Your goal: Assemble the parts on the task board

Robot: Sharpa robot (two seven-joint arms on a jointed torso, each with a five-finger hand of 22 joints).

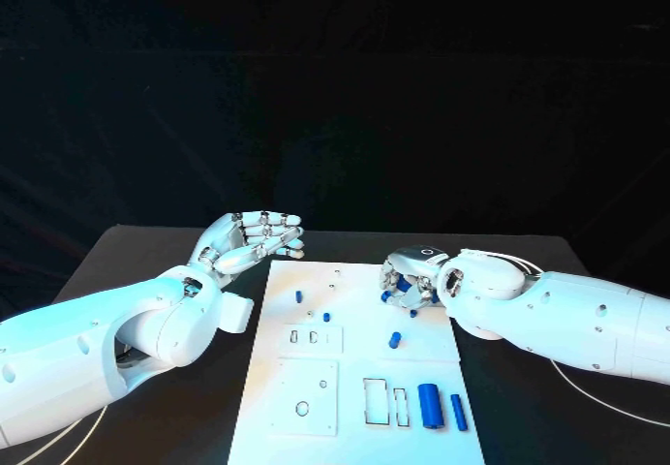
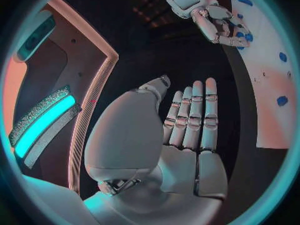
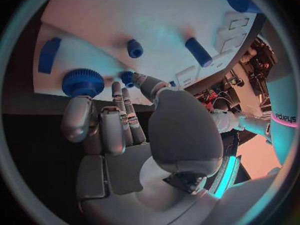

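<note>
Black worktop [image 1: 154, 252] carries the white task board [image 1: 356, 387], which lies lengthwise away from the robot between the two arms. Backdrop behind it is dark.

Left hand [image 1: 252, 242] is raised just off the board's far left corner, its fingers [image 2: 194, 110] straight, side by side and holding nothing; it touches no part.

Right hand [image 1: 414, 281] sits over the board's far right edge. In the right wrist view its fingers [image 3: 119, 110] curl down beside a round knurled blue part [image 3: 82, 81]. Whether they pinch it or only touch it I cannot tell.

Other blue parts: a long cylinder [image 1: 430, 405] and a thin bar [image 1: 458, 412] lie side by side at the near right of the board; a short peg [image 1: 395, 339] lies mid-board; smaller pegs [image 1: 297, 295] lie nearer the far left.

Judgement: step in hand is securing the knurled part. To do it well, close the fingers evenly round its rim and lift straight so it does not tilt or roll away, keeping clear of the neighbouring pegs. Assembly looks barely begun.
</note>
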